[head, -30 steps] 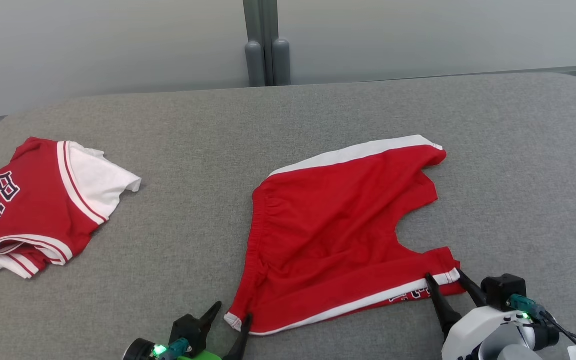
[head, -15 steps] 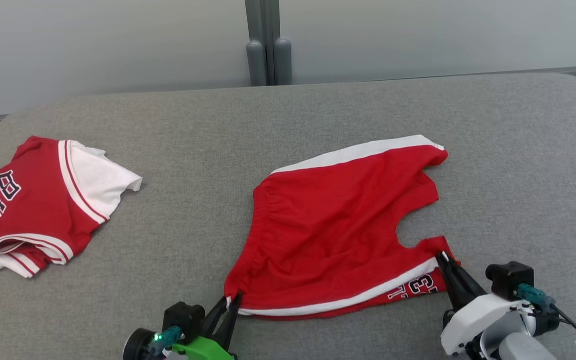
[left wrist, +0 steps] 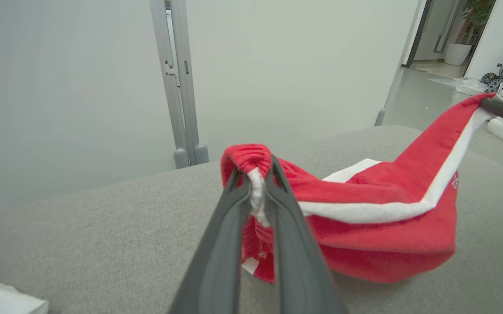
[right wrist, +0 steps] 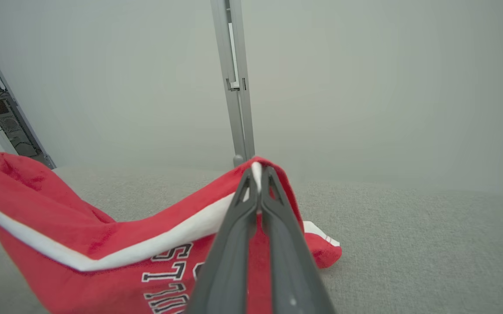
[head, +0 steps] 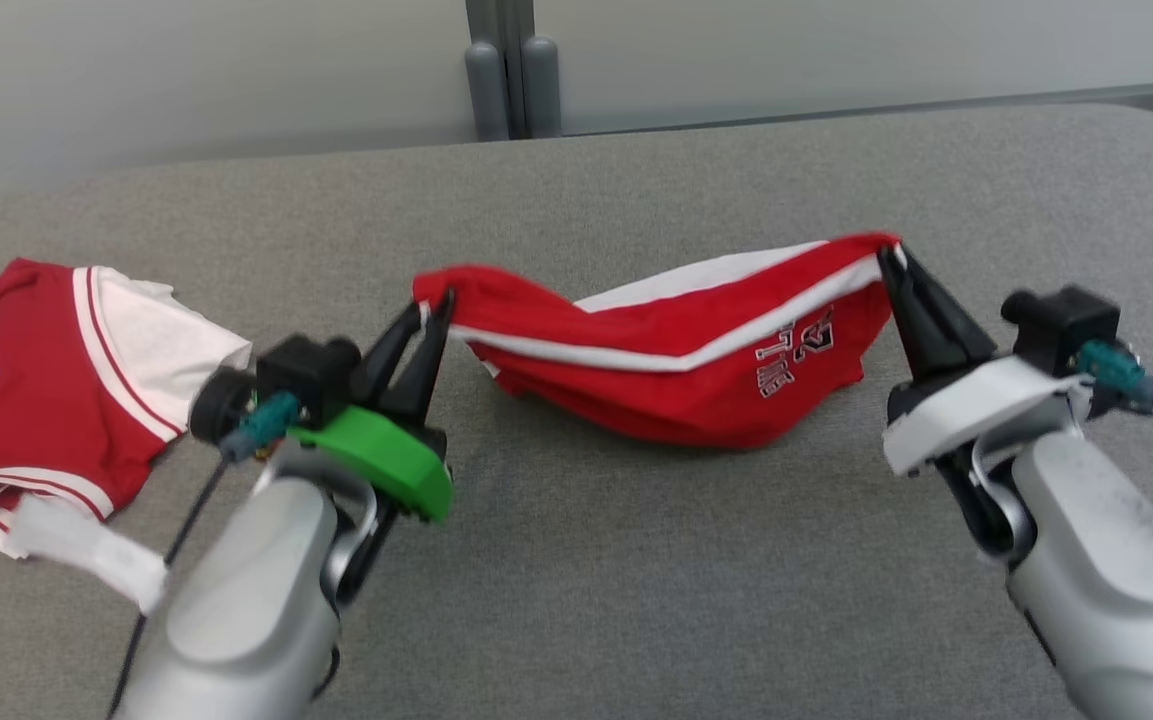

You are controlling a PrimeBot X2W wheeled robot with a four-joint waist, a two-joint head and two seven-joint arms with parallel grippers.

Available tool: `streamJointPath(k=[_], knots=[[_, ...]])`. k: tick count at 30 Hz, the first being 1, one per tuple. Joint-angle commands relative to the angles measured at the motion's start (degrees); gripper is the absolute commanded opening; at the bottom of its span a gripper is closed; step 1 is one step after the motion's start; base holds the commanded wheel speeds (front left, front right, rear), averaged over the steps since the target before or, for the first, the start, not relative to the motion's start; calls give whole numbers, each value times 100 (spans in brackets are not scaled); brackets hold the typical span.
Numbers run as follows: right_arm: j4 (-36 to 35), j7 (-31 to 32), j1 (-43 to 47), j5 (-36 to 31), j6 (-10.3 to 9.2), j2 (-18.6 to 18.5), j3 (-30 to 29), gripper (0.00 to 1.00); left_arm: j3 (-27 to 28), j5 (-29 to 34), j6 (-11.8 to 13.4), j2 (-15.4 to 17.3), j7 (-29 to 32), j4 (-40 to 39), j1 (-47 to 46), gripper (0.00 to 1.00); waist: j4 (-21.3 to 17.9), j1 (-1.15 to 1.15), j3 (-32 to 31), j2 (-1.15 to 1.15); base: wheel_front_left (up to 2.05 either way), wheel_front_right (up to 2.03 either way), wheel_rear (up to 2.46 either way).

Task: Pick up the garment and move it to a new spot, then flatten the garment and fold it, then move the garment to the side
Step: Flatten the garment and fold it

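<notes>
Head view, garment: the red shorts [head: 676,385] sag like a sling between the two arms. Their belly rests on the middle of the grey padded surface [head: 636,580]. A red-and-white jersey [head: 26,400] lies well apart at the left.
Head view, grip: the left gripper [head: 433,305] is pinching one lifted corner, and the right gripper [head: 891,258] is pressed tight on the other.
Head view, doing it well: I'd carry both corners across at an even height and pace, with the edge taut, so the fold lands square.
Left wrist view, cloth: soft knit. The gathered waistband [left wrist: 247,155] bunches over the fingertips, and a white stripe [left wrist: 364,212] runs off toward the other arm.
Right wrist view, cloth: the hem corner is clamped between the fingers. Outlined lettering [right wrist: 168,274] sits on limp, fleecy red fabric that drapes rather than holding its shape.
</notes>
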Motion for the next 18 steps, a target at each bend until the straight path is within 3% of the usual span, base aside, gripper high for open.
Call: streamJointPath(k=[1,11,18], knots=[[57,-19,-389,119,-9,-72,45,0,-69,-66,-9,116,54,44,-465,0,-83,0,301,0,0,0,0],[731,316,-3433,859,-8,-401,364,0,-59,-952,1,391,534,681,-3586,0,-252,0,1485,0,0,0,0],[1571,618,-5316,1328,-9,-347,390,0,-127,-1120,2,392,738,1507,-5417,0,-436,0,1933,0,0,0,0]])
